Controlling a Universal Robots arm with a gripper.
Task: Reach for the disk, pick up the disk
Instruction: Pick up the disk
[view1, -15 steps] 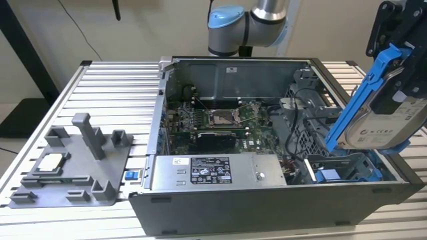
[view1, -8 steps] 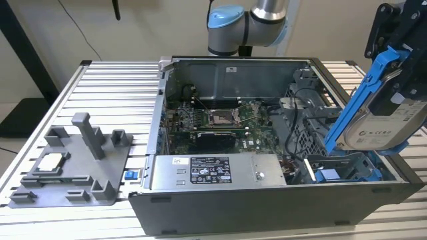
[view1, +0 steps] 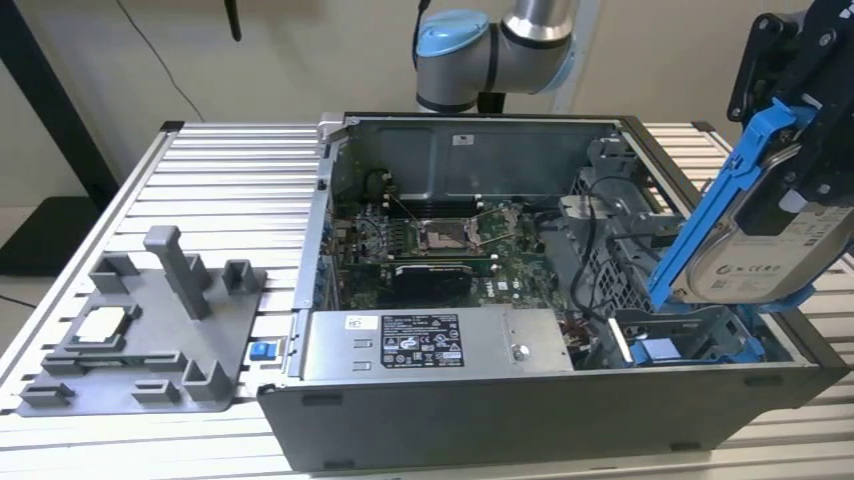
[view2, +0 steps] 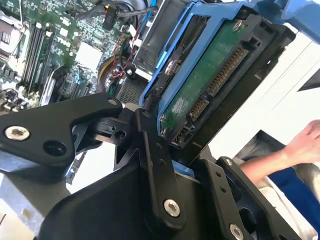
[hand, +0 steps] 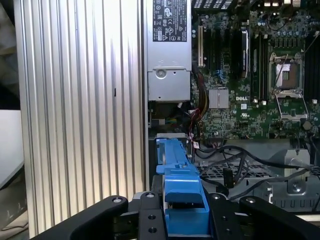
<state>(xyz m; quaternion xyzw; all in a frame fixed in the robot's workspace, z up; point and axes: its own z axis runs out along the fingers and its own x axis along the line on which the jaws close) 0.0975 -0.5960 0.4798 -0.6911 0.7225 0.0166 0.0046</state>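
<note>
the disk (view1: 754, 245) is held clamped in the gripper (view1: 801, 150), lifted clear above the open computer case (view1: 534, 420) at the exterior view's right, its long axis tilted steeply and hanging below the fingers. in the second wrist view its green circuit board (view2: 210, 87) and connector are shown; in the first wrist view, the blue bracket's (hand: 181, 200) edge between the fingers.

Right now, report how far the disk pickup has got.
Reach and grasp look done: the gripper is shut on the silver-grey hard drive in its blue plastic bracket, tilted and lifted above the open grey computer case. Nothing of the pickup appears left.
</note>
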